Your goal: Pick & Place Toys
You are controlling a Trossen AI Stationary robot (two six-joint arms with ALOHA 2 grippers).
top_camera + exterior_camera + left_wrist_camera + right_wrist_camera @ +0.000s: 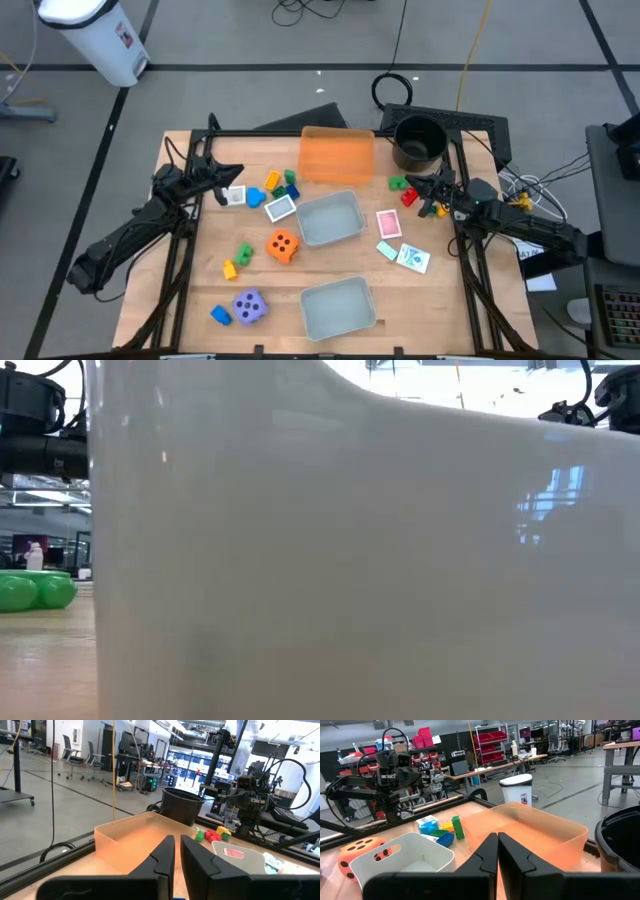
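Observation:
Toys lie scattered on the wooden table. An orange die (283, 245) and a purple die (249, 306) sit left of centre. Small bricks (280, 185) cluster near the orange tray (336, 155); others lie at the left (240, 258) and by the right arm (403, 188). A pink card (388, 224) and teal and white cards (405, 256) lie flat on the right. My left gripper (236, 172) (177, 840) hovers shut at the table's left, level, holding nothing. My right gripper (414, 184) (497, 836) hovers shut at the right, also holding nothing.
Two clear grey trays stand mid-table (328, 218) and at the near edge (338, 305); the near one's wall (350, 560) fills the low view. A black pot (418, 140) stands at the far right. A black frame (180, 260) runs along the table's sides.

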